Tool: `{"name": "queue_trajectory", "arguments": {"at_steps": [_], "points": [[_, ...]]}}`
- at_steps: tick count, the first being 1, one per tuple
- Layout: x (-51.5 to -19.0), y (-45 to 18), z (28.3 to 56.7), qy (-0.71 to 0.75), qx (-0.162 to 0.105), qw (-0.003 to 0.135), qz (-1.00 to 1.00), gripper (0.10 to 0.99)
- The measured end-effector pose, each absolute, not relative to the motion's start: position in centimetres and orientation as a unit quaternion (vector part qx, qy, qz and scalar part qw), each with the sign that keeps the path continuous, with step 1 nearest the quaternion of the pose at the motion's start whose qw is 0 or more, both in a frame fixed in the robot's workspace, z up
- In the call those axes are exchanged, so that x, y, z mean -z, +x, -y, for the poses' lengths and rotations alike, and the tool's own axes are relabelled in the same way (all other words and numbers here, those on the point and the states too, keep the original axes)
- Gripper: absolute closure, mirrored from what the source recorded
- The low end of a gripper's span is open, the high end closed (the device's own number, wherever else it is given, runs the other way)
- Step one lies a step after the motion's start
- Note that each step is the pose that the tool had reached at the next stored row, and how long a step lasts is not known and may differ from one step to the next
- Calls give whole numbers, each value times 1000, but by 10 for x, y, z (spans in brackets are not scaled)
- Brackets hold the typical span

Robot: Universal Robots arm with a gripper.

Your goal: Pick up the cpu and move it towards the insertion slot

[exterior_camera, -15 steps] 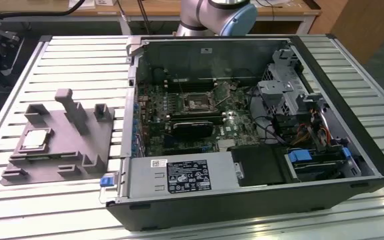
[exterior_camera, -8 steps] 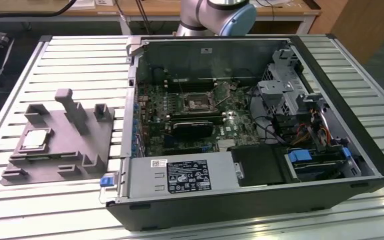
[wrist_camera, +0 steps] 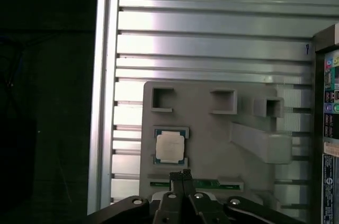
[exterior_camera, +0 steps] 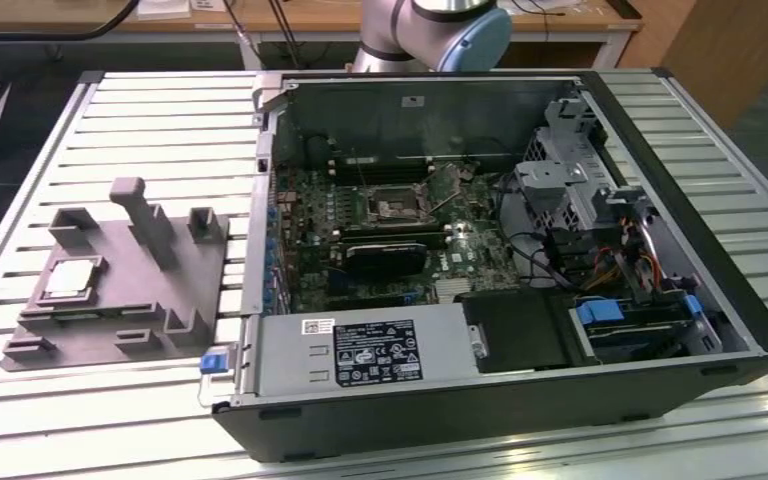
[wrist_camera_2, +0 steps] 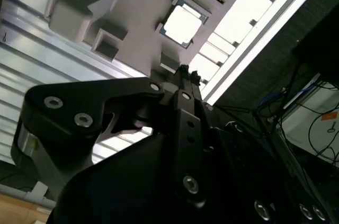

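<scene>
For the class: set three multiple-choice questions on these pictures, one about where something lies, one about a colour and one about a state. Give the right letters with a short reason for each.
1. The computer case is: A) open, with its board showing; B) closed; C) upside down.
2. The chip lies: A) inside the case; B) on the stepped block beside the case; C) under the case.
3. The block is: A) blue; B) red; C) grey.

Answers:
1. A, because the case's inner parts are in plain sight in the exterior view.
2. B, because the chip sits in a square recess of the block, at the exterior view's left of the case.
3. C, because the block is grey all over in every view.
</scene>
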State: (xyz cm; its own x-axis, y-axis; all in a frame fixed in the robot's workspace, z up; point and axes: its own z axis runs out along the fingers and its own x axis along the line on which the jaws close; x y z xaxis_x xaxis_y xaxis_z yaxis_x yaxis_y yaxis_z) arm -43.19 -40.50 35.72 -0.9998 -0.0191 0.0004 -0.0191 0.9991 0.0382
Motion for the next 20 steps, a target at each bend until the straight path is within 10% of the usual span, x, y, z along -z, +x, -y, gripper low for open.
{"name": "queue_trajectory", "arguments": {"at_steps": [11,20], "points": [[-346,-437,405,10,17,0,1000,553],[-337,-437,405,10,17,1,1000,553]]}}
